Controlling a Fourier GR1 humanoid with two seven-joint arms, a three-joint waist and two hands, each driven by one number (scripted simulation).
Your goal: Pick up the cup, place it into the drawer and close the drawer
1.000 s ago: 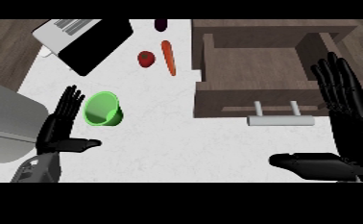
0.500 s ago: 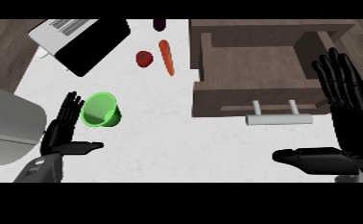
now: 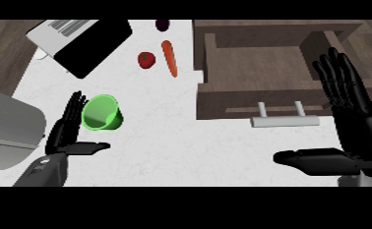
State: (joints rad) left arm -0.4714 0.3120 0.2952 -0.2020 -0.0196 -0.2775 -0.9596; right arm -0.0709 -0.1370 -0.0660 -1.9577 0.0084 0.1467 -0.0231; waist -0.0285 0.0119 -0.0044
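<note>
In the head view, the green cup (image 3: 102, 113) stands on the white counter (image 3: 189, 144), at the left side, with its opening turned up. The left hand (image 3: 67, 130) is just beside the cup on its left; the fingers are straight and point upward, the thumb goes out to the right below the cup, and the hand holds nothing. If the fingers touch the cup wall I cannot tell. The right hand (image 3: 347, 110) is at the right edge, also with straight fingers and the thumb stretched to the left, and nothing is in it. The brown drawer (image 3: 258, 61) is pulled open, between the cup and the right hand, and its light handle (image 3: 285, 120) is at the front. Farther back on the counter lie a carrot (image 3: 169, 58), a red round fruit (image 3: 146, 59) just beside it, and a dark purple thing (image 3: 163, 24) at the top edge.
</note>
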